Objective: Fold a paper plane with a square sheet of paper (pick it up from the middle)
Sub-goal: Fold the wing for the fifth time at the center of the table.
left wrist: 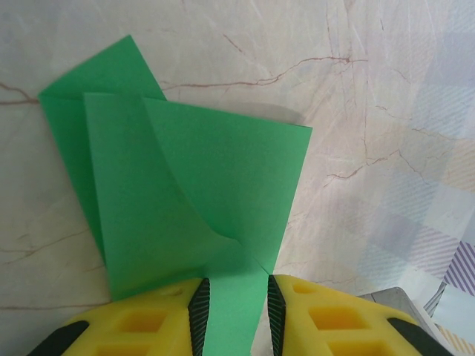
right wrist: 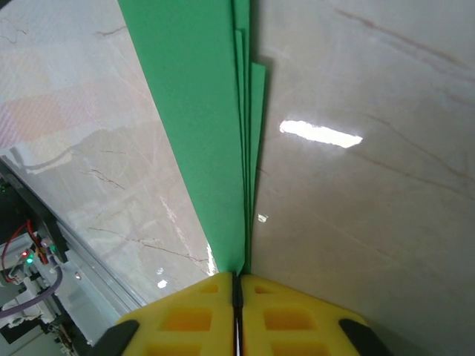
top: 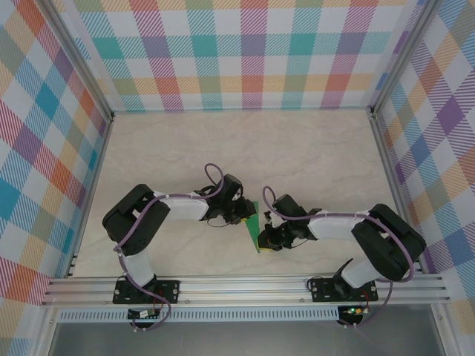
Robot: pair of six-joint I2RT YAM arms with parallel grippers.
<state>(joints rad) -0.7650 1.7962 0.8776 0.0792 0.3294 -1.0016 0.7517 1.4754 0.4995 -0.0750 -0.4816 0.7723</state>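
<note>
Currently the paper (top: 254, 228) sits low and centre in the top view, between the two arms, over the pale marble-patterned desk (top: 297, 148). It is bright green and already creased into a smaller, multi-layer shape.

Left tool (top: 243, 215): it reaches the paper from the left. In the left wrist view its jaws (left wrist: 237, 297) stand partly apart at the bottom edge of the frame. The paper (left wrist: 200, 193) spreads face-on up and to the left, with one flap curling over another. A strip runs down through the gap. Whether the pads (left wrist: 199, 308) press on it cannot be told.

Right tool (top: 269, 237): it reaches the paper from the right. In the right wrist view it (right wrist: 239, 285) is clenched on the paper (right wrist: 200, 111), pads closed together. The sheet shows a broad face here, with the edges of several layers rising from the seam to the top of the frame.
</note>
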